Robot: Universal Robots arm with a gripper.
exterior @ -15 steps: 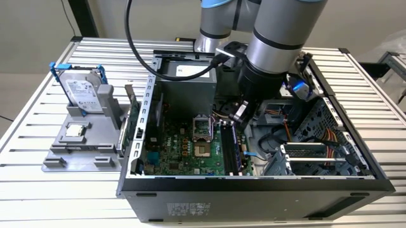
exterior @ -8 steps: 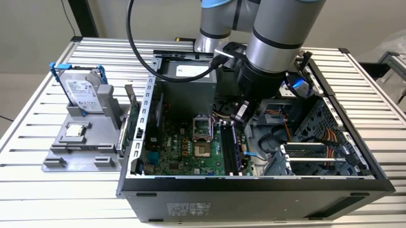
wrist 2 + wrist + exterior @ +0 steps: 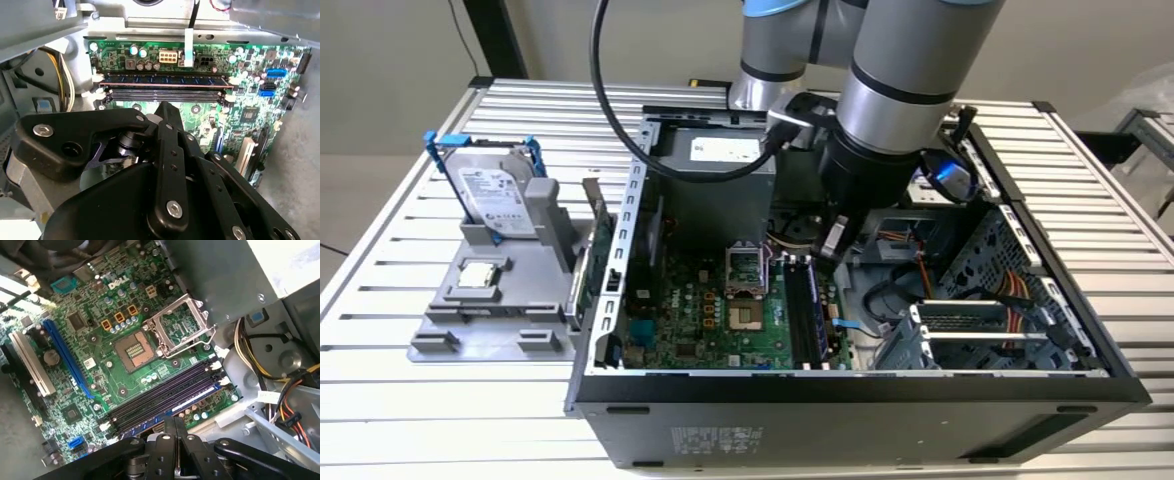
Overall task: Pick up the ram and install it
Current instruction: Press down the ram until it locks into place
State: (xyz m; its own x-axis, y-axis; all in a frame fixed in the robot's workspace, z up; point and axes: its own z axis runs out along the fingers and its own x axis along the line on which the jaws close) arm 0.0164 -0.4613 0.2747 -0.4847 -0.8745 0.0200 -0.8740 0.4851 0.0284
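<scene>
The ram point(image 3: 165, 79) is a long dark stick with a row of chips, and it stands in the outermost of the motherboard's point(image 3: 100, 365) black memory slots. In the first wrist view the ram point(image 3: 197, 398) lies along the slot nearest the case wall. My gripper point(image 3: 174, 426) hangs just above the middle of the slots with its fingers point(image 3: 163, 111) pressed together and nothing between them. In the exterior view the gripper point(image 3: 833, 243) reaches down into the open computer case point(image 3: 854, 385).
The empty processor socket point(image 3: 135, 347) with its raised metal frame sits beside the slots. Yellow and orange cables point(image 3: 250, 355) run along the case wall. On the exterior view's left, a grey holder point(image 3: 454, 310) carries a hard drive point(image 3: 494, 195) in a blue frame and a small square chip point(image 3: 480, 272).
</scene>
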